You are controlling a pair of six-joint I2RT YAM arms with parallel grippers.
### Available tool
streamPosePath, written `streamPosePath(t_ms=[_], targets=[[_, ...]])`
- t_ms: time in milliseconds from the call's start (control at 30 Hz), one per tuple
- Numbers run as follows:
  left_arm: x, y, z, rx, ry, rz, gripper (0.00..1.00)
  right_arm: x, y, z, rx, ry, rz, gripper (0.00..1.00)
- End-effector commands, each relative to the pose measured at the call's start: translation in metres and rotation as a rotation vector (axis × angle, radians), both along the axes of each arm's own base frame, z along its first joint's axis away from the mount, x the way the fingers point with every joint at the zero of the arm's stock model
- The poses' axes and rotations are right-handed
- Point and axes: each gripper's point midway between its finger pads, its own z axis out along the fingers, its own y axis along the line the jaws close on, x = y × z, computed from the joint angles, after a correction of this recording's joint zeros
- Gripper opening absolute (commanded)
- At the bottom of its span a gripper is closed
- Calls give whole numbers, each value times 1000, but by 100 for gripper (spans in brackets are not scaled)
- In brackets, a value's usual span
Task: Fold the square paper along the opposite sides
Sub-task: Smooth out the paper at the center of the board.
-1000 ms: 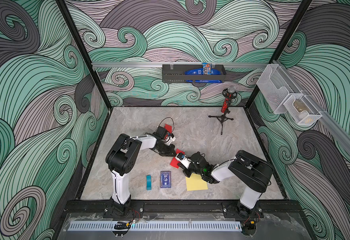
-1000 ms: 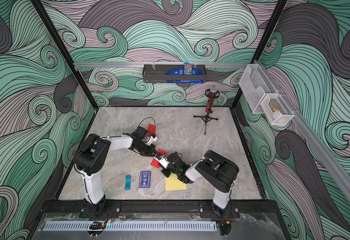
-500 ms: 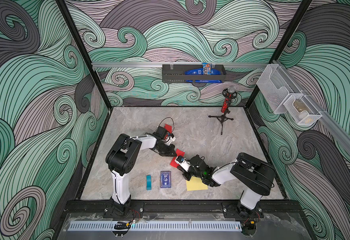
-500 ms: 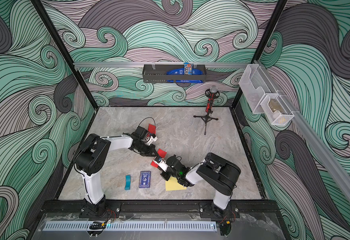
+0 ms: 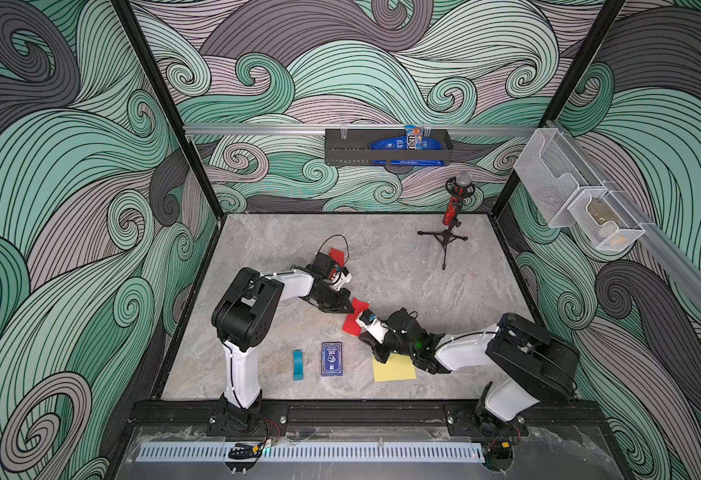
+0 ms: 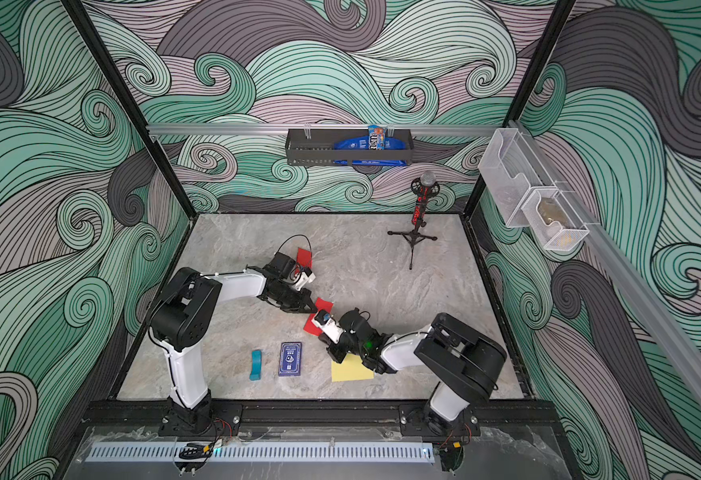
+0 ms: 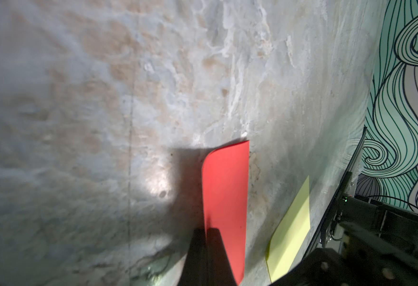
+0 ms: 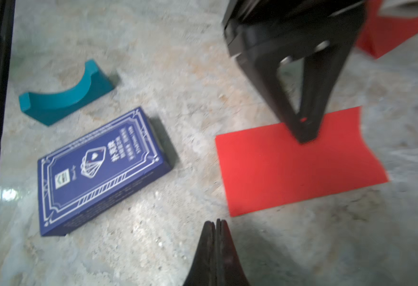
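Note:
The red paper point(image 8: 299, 168) lies flat on the table as a folded rectangle, also seen in both top views point(image 5: 350, 326) point(image 6: 312, 324). My left gripper point(image 8: 304, 137) is shut, and its tips press down on the paper near its far edge. The left wrist view shows those tips point(image 7: 206, 231) resting on the red sheet point(image 7: 225, 185). My right gripper point(image 8: 215, 222) is shut and empty. It hovers just off the paper's near corner, low over the table point(image 5: 363, 337).
A blue card box point(image 8: 99, 170) and a teal curved block point(image 8: 64, 99) lie left of the paper. A yellow sheet point(image 5: 394, 368) lies under the right wrist. Another red sheet point(image 5: 337, 255) sits behind the left wrist. A microphone tripod point(image 5: 444, 239) stands at the back right.
The right arm's elbow has swung slightly toward the front right, while its gripper stays by the red paper. The left arm has not moved.

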Motion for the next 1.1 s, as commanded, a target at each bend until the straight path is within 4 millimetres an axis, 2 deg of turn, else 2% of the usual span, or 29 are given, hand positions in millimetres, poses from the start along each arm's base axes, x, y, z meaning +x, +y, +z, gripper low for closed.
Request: streamPosePath(t_ms=[0, 100, 200, 367, 567, 1067], targets=[[-7, 21, -20, 120, 30, 35, 0, 38, 10, 38, 164, -18, -46, 0], [-8, 22, -21, 122, 34, 41, 0, 64, 19, 28, 140, -7, -49, 0], [-7, 21, -22, 120, 42, 41, 0, 76, 21, 14, 127, 8, -54, 0], [-8, 20, -22, 116, 43, 44, 0, 79, 16, -6, 98, 35, -63, 0], [-7, 20, -21, 113, 42, 45, 0, 86, 1, -28, 76, 74, -115, 0], [-7, 21, -21, 116, 38, 50, 0, 101, -36, -51, 23, 108, -243, 0]])
